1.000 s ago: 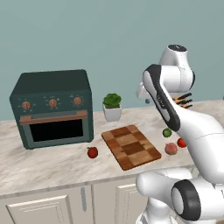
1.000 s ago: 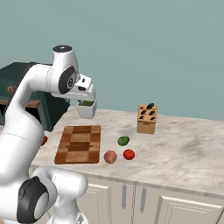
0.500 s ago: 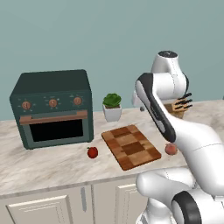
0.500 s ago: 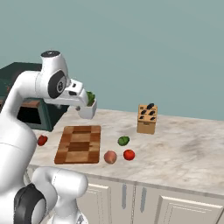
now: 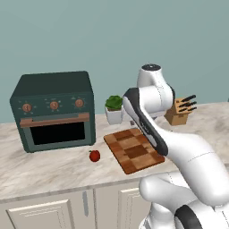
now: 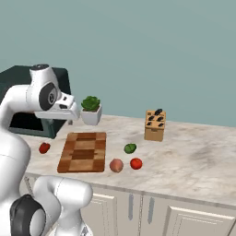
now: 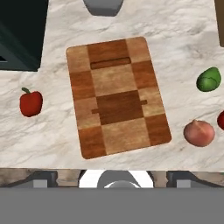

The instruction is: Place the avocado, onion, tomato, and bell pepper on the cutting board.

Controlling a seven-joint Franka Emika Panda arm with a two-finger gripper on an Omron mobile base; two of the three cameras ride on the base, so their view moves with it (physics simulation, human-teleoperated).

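Note:
The checkered wooden cutting board [image 7: 116, 96] lies bare on the marble counter, straight below my gripper [image 7: 112, 178], whose fingertips stand far apart with nothing between them. The red bell pepper [image 7: 31, 103] sits left of the board. Right of it are the green avocado [image 7: 208, 79], the pale onion [image 7: 199, 133] and the red tomato [image 7: 221, 119], cut by the frame edge. In the right base view my gripper [image 6: 70, 115] hovers above the board's [image 6: 83, 151] far left corner, with avocado [image 6: 130, 148], onion [image 6: 116, 165] and tomato [image 6: 136, 163] to the board's right and the bell pepper [image 6: 44, 148] to its left.
A dark green toaster oven [image 5: 53, 109] stands at the left. A potted plant [image 6: 91, 109] sits behind the board, and a wooden knife block [image 6: 155, 124] stands at the back right. The counter's front edge [image 6: 138, 182] runs just in front of onion and tomato.
The arm has swung left, carrying the hand from above the board's right side to over its left part. The produce has not moved.

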